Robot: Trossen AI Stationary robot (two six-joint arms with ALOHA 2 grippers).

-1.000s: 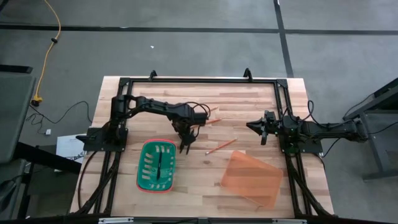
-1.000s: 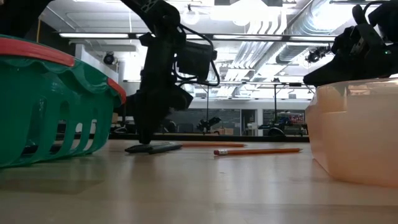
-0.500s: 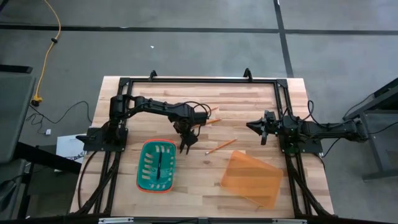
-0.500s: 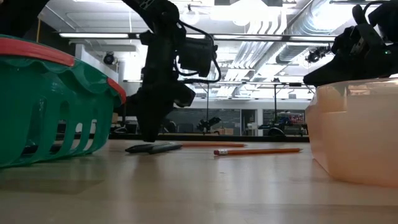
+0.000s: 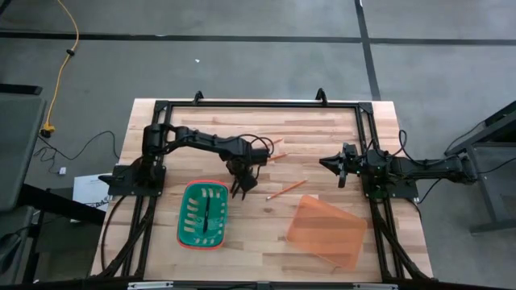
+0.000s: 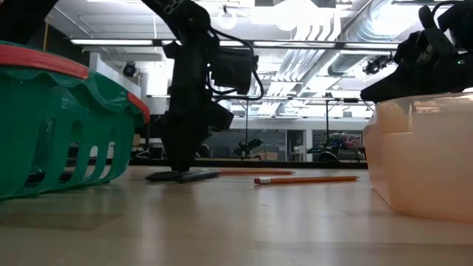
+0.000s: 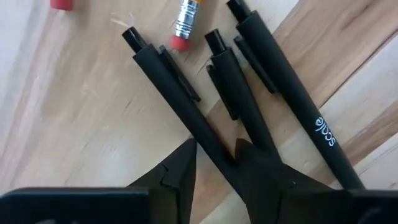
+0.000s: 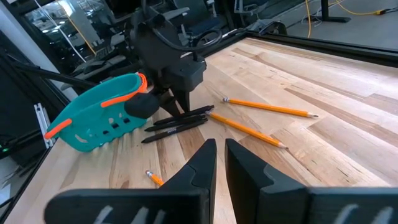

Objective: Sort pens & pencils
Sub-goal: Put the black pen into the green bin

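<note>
Three pens [image 7: 249,118] lie side by side on the bare wood, fanned slightly, clips up, just beside the green basket [image 5: 203,214]. The left gripper [image 7: 214,155] stands over them with its fingers parted and lowered around the nearest pen's barrel; the pen beside it runs under the other finger [image 7: 267,174]. The jaws have not begun to press. The pencils [image 8: 249,130] are scattered: two lie well apart from the pens toward the table's middle, and an eraser end [image 7: 181,41] sits just beyond the pens' tips. An orange tray [image 5: 326,232] rests on the right side of the table [image 5: 322,129]. The right gripper [image 8: 219,155] waits over the right side, its fingers nearly together and holding nothing.

Risks, as judged from this position: with the pens this close, closing may catch two barrels instead of one, or pinch the first off-centre so it swivels and slips out on lifting. A finger dragging on a neighbouring pen could roll it away.
</note>
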